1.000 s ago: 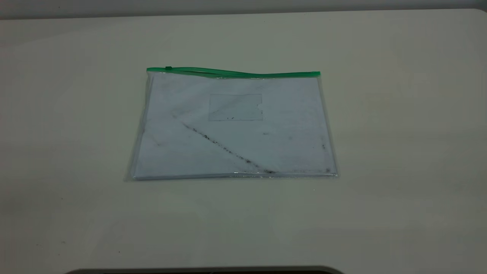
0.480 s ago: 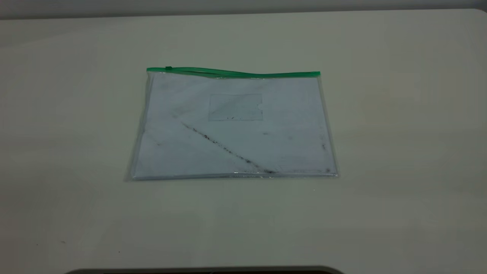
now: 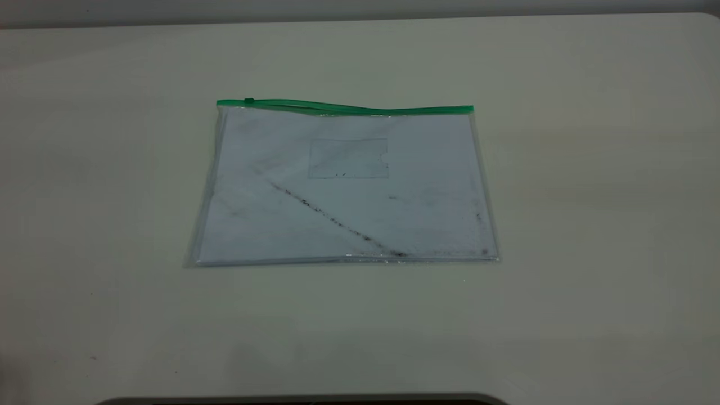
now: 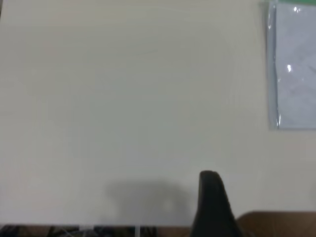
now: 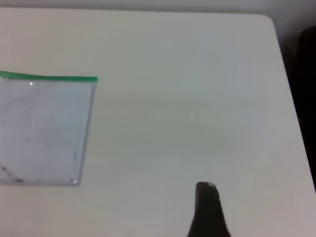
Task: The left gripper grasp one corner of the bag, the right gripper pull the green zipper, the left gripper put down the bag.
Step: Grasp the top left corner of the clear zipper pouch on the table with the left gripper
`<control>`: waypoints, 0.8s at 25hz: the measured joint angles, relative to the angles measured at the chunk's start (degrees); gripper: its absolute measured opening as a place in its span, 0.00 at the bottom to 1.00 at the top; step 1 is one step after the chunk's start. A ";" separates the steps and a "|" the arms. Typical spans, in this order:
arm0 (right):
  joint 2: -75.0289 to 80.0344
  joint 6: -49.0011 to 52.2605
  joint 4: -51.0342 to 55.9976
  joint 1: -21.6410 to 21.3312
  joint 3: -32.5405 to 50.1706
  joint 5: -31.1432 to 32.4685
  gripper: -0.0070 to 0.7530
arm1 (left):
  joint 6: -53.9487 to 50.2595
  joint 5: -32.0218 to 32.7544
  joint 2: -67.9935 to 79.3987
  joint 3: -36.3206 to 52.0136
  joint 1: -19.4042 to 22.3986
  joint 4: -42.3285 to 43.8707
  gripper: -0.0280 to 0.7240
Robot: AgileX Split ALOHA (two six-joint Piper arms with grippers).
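Observation:
The bag (image 3: pixel 346 191) lies flat in the middle of the table, clear plastic over white paper, with a dark diagonal smudge and a small card pocket (image 3: pixel 347 158). The green zipper (image 3: pixel 344 107) runs along its far long edge, and the slider tab (image 3: pixel 249 100) sits near the left end. Neither arm shows in the exterior view. In the left wrist view a black part of the left gripper (image 4: pixel 210 205) hangs over bare table, well apart from the bag's corner (image 4: pixel 295 69). In the right wrist view the right gripper (image 5: pixel 207 212) is likewise away from the bag (image 5: pixel 44 131) and its zipper end (image 5: pixel 74 78).
The pale table (image 3: pixel 590 225) surrounds the bag on all sides. A dark rim (image 3: pixel 304 400) shows at the front edge. The right wrist view shows the table's rounded corner (image 5: pixel 269 19) with a dark area beyond it (image 5: pixel 306 64).
The bag has not moved. A faint shadow has appeared on the table near the front left.

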 joint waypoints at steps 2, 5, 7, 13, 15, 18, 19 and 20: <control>4.89 0.00 0.39 0.00 -1.06 -1.23 0.77 | 0.05 -1.83 5.99 -2.66 0.00 -0.24 0.80; 11.55 0.00 3.06 0.00 -2.36 -3.45 0.77 | -0.43 -4.00 15.02 -7.04 0.00 -0.39 0.80; 15.57 -0.12 5.47 0.00 -2.65 -5.38 0.77 | -0.51 -5.58 21.08 -10.07 0.00 -0.43 0.80; 27.15 -2.07 7.61 0.00 -2.91 -13.22 0.77 | 1.28 -9.35 38.37 -18.64 0.00 -6.90 0.80; 30.73 -2.88 7.90 0.00 -2.91 -15.60 0.77 | 4.08 -10.48 44.40 -21.23 0.00 -9.77 0.80; 36.51 -5.38 8.57 0.00 -3.36 -18.17 0.77 | 8.85 -13.29 52.12 -24.00 0.00 -13.59 0.80; 38.66 -6.52 8.96 0.00 -4.00 -18.43 0.77 | 10.37 -14.66 54.12 -24.59 0.00 -14.38 0.80; 40.78 -7.78 9.23 0.00 -4.61 -18.69 0.77 | 11.69 -16.36 56.29 -25.23 0.00 -15.02 0.80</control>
